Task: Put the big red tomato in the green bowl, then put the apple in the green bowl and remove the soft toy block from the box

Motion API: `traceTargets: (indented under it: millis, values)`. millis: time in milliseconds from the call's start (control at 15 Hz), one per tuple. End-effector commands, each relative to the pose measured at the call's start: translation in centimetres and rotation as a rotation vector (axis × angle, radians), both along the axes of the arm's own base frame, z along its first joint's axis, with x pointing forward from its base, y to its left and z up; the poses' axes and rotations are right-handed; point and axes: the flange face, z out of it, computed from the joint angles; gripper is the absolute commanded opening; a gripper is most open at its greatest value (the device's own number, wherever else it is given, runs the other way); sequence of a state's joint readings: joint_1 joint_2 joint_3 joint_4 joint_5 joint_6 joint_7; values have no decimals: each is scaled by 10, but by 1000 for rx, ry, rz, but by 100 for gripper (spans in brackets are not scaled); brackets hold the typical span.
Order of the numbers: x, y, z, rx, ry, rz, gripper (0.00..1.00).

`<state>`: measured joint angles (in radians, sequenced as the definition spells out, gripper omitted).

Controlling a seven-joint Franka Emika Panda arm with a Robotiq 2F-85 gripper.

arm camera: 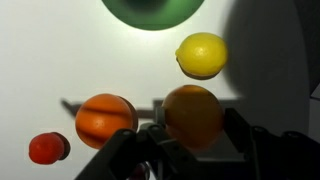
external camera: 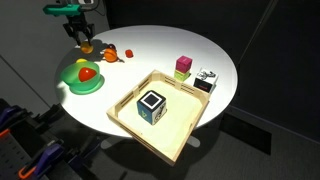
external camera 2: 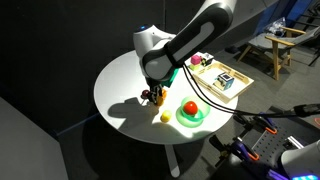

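Note:
The big red tomato [external camera: 88, 73] lies in the green bowl [external camera: 70, 85], and both also show in an exterior view [external camera 2: 189, 106] [external camera 2: 200, 120]. The bowl's edge is at the top of the wrist view [arm camera: 150, 12]. My gripper [arm camera: 190, 135] is low over the table beside the bowl, with both fingers against the sides of the yellow-orange apple [arm camera: 192, 112]. It shows in both exterior views [external camera: 82, 38] [external camera 2: 155, 96]. The blue-teal soft toy block [external camera: 152, 105] sits in the light wood box [external camera: 180, 135].
A yellow fruit [arm camera: 201, 55] lies between the apple and the bowl. An orange fruit [arm camera: 105, 120] and a small red piece [arm camera: 47, 148] lie close beside the gripper. A pink-and-green block [external camera: 183, 66] and a black-and-white block [external camera: 205, 80] stand behind the box.

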<state>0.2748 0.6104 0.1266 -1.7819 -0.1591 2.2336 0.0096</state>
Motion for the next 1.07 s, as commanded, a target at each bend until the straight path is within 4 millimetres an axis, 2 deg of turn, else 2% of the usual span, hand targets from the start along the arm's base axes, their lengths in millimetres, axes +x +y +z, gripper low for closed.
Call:
traceTargets:
  millis: [0,200,467,1000]
  values:
    - [-23,-10,29,-41,5,-36,36]
    - [-40,-19,43,-49,4,-56,36]
    - [-65,-35,53,-55,15,-90,36]
    - [-101,-90,55,-14,61,-308,36]
